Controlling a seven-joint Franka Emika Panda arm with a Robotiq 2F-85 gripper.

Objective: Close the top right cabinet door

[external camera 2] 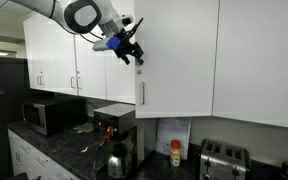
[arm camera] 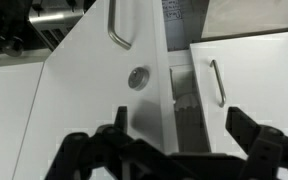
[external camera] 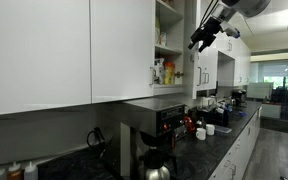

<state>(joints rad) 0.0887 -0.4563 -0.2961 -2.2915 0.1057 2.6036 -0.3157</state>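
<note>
1. The pincer [arm camera: 176,128] was spread wide and held nothing. It hovered close to the door's face; whether it touched could not be told.
2. The top right cabinet door [arm camera: 99,95] hung ajar just ahead, with a dark gap of shelves [arm camera: 184,105] beside its free edge.
3. The door looked stiff, hinge-light and glossy, so probably slippery to pinch.
4. A flat push near the silver handle [arm camera: 119,30], far from the hinges, seemed best.

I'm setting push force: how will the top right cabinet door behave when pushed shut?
The top right cabinet door looks flat and rigid, so it should swing as one piece, not flex. Its glossy face may let the open gripper slide. It stands ajar, shelves showing, so it likely pivots easily.
</note>
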